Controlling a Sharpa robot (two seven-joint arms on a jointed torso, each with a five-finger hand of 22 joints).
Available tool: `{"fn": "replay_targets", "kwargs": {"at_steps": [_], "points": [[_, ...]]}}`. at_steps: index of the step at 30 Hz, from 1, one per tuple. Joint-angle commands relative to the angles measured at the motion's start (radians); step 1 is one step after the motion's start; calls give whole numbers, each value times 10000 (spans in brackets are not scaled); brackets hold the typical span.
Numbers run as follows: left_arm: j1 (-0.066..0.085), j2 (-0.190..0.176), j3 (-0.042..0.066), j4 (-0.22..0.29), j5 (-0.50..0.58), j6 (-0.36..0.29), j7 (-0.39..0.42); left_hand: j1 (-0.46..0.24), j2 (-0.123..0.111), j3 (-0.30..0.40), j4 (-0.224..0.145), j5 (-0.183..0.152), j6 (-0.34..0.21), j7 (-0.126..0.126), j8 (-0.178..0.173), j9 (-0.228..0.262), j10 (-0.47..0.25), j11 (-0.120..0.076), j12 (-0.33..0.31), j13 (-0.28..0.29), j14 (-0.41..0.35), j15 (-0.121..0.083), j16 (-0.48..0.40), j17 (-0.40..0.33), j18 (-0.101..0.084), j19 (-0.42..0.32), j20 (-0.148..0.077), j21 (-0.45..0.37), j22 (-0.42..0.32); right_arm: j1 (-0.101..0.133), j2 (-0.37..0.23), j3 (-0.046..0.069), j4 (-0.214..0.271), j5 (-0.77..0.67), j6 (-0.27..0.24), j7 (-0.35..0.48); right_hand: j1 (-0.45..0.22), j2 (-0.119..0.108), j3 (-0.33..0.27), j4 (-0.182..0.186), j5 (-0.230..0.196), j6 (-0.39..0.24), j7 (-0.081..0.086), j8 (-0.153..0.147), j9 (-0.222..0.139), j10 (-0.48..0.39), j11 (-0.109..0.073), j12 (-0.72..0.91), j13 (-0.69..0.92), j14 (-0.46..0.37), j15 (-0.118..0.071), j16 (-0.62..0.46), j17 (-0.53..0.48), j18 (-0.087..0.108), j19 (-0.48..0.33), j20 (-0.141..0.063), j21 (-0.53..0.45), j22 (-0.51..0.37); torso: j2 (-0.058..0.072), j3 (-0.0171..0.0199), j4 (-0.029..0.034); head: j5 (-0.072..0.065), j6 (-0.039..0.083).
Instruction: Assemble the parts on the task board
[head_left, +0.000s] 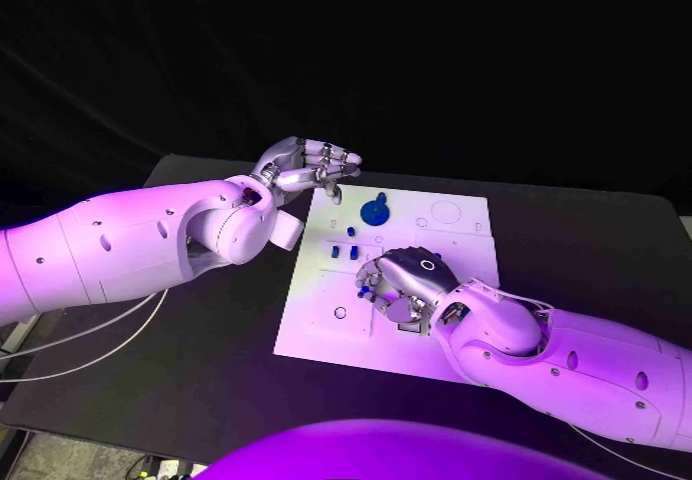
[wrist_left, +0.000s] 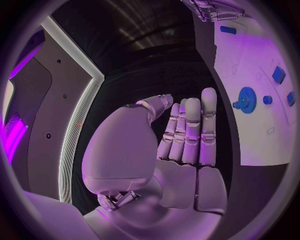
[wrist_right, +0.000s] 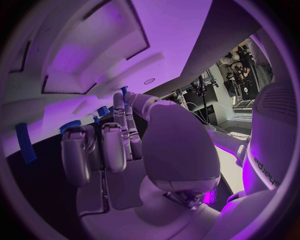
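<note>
The right hand (head_left: 402, 283) lies low over the middle of the task board (head_left: 447, 245), fingers bent onto a small blue part (head_left: 366, 292); whether it grips the part I cannot tell, so the step looks like seating one piece, which calls for steady downward pressure. The left hand (head_left: 307, 168) hovers off the board's far corner, empty, fingers together and loosely bent, near the blue gear (head_left: 375, 211). The bench (head_left: 188, 370) is black, the room beyond dark.

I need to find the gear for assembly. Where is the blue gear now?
In the head view, the blue gear lies on the task board at its far left part, just beside the left hand.
</note>
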Motion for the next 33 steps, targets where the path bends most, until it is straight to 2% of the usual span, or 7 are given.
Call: {"fn": "replay_targets", "kwargs": {"at_steps": [1,23,30,32,33], "points": [[9,16,5,40,46,145,67,-21,30,-31,-3,11,-83,-12,-22,-4,-76,28,32,15,-101,3,-30,-16,145,-43,50,-62,-9,-20,27,-5,-28,-148,193,28,-91,42,13,-65,40,83,14,11,7,22,-28,-44,10,506,-57,-56,46,-72,797,-66,-7,2352,5,5,-7,20,-18],[14,4,6,70,46,133,40,-21,30,-31,-3,11,-83,-12,-22,-4,-76,28,32,15,-101,3,-30,-16,145,-43,50,-62,-9,-51,266,-47,-211,-355,796,-189,-170,33,-2,-73,-60,58,14,-3,16,22,-25,-81,16,501,-53,-66,27,-66,787,-62,-30,2344,4,-3,5,-5,-61],[18,-9,6,81,46,120,33,-21,30,-31,-3,11,-83,-12,-22,-4,-76,28,32,15,-101,3,-30,-16,145,-43,50,-62,-9,-55,266,-62,-231,-300,714,-172,-249,0,-16,-72,-131,7,26,-36,12,1,-12,-125,17,487,-46,-102,-32,-56,769,-58,-76,2325,0,-8,-5,-57,-62],[19,-13,6,82,46,119,30,-21,30,-31,-3,11,-83,-12,-22,-4,-76,28,32,15,-101,3,-30,-16,145,-43,50,-62,-9,-57,241,-63,-231,-291,590,-159,-316,-34,10,-73,-131,-157,87,-140,-23,-111,34,-218,-1,470,-12,-140,-89,-39,737,-40,-153,2294,-1,-6,-3,-61,-63],[19,-16,6,82,46,119,27,-21,30,-31,-3,11,-83,-12,-22,-4,-76,28,32,15,-101,3,-30,-16,145,-43,50,-62,-9,-58,219,-64,-231,-279,468,-142,-395,-107,75,-66,-114,-547,246,-382,-124,-387,165,-399,-60,408,86,-268,-271,10,641,16,-380,2199,-4,-4,-1,-63,-65]]}}
